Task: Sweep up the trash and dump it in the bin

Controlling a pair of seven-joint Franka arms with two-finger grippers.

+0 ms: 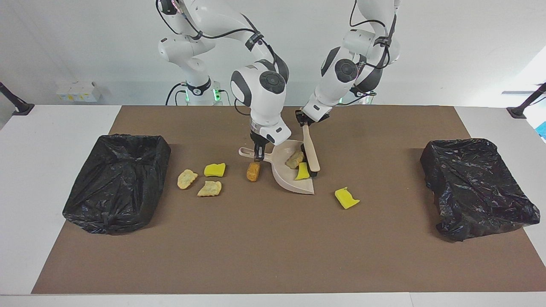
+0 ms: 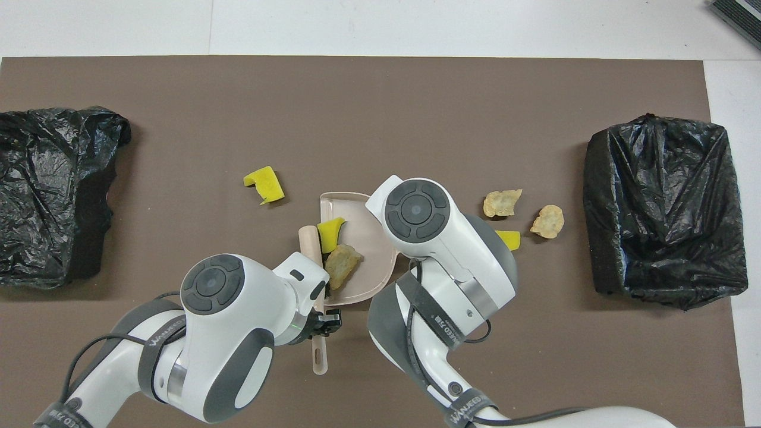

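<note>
Overhead view | brush (image 2: 310, 249) long axis 12–6, bristles at 12, clenched by left gripper (image 2: 324, 324); two scraps (image 2: 342, 264) in dustpan (image 2: 374, 261); right gripper (image 1: 258, 153) clamps dustpan handle, mouth toward 9

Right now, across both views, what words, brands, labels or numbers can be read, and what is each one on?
"WANEED", on the black strap of the right arm in the overhead view; any further letters are unclear.
"WANEED", on the black strap of the left arm; last letters uncertain.
Print on the second strap on the right arm: too small to read.
Lettering on the arm band in the facing view: too blurred to read.
</note>
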